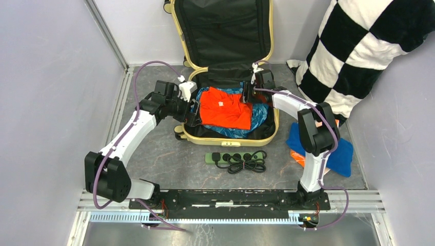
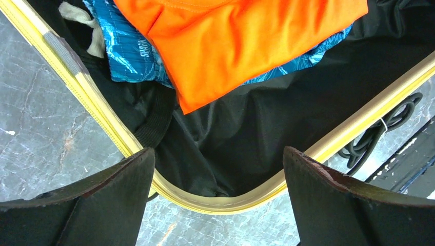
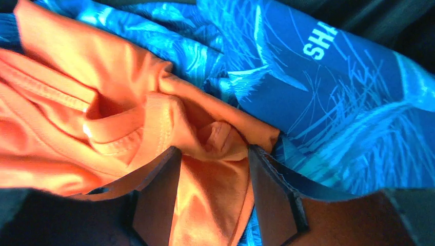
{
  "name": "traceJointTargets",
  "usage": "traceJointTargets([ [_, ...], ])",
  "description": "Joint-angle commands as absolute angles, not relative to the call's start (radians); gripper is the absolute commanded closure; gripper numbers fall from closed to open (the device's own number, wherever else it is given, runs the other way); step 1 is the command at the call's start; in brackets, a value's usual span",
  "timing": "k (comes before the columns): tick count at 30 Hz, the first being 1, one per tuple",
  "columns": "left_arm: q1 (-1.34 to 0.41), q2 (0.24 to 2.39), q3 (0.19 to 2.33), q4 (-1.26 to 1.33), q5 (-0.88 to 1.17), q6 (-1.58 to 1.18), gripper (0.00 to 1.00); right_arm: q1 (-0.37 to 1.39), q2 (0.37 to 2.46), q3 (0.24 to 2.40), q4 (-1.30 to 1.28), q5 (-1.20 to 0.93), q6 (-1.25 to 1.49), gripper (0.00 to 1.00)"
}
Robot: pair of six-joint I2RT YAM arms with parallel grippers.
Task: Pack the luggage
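Orange shirt (image 1: pixel 225 108) lies in the open case (image 1: pixel 231 139) at twelve o'clock. The right claw (image 3: pixel 214 156) lets go of a fold, maybe tucking it flat. The left claw (image 2: pixel 218 154) gapes wide at the case's seven o'clock corner. Next: fetch more things.

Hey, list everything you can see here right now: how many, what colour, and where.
luggage: one, pale yellow, open at back centre, lid upright.
orange shirt: one, orange, inside luggage, on top.
patterned garment: one, blue, inside luggage under the shirt.
power strip: one, green with black cable, on table before luggage.
pillow: one, black-and-white checkered, back right.
folded cloths: two, blue over orange, on table right of luggage.
left hand: one, black, open over luggage's near-left corner.
right hand: one, black, opening on the orange shirt.
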State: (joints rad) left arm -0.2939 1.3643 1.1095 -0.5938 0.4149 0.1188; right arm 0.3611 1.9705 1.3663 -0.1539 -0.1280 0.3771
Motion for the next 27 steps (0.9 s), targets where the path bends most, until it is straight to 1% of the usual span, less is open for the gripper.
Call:
traceJointTargets([
  [1,-0.31,1.37,1.168,-0.564,0.39,0.184,0.0,0.364,1.839,1.408,-0.143,-0.132,0.368,0.39],
  [6,-0.3,1.354,1.248,-0.672,0.368,0.195,0.0,0.407,1.704,1.359,-0.159,-0.088,0.326,0.29],
  [8,-0.297,1.322,1.22,-0.672,0.36,0.202,0.0,0.408,1.654,1.32,-0.159,-0.048,0.322,0.25],
  [10,-0.298,1.291,1.178,-0.663,0.35,0.212,0.0,0.407,1.61,1.291,-0.185,-0.007,0.304,0.24],
  [13,-0.296,1.27,1.145,-0.673,0.332,0.223,0.0,0.407,1.515,1.223,-0.244,0.11,0.261,0.21],
  [17,-0.296,1.265,1.146,-0.671,0.318,0.209,0.0,0.377,1.323,1.09,-0.317,0.26,0.246,0.09],
  [19,-0.295,1.277,1.164,-0.672,0.312,0.2,0.0,0.355,1.216,1.034,-0.391,0.383,0.284,0.03],
  [24,-0.287,1.296,1.189,-0.655,0.297,0.182,0.0,0.311,1.082,0.934,-0.592,0.524,0.387,0.02],
  [27,-0.285,1.299,1.189,-0.646,0.301,0.172,0.0,0.293,1.069,0.87,-0.652,0.555,0.446,0.02],
])
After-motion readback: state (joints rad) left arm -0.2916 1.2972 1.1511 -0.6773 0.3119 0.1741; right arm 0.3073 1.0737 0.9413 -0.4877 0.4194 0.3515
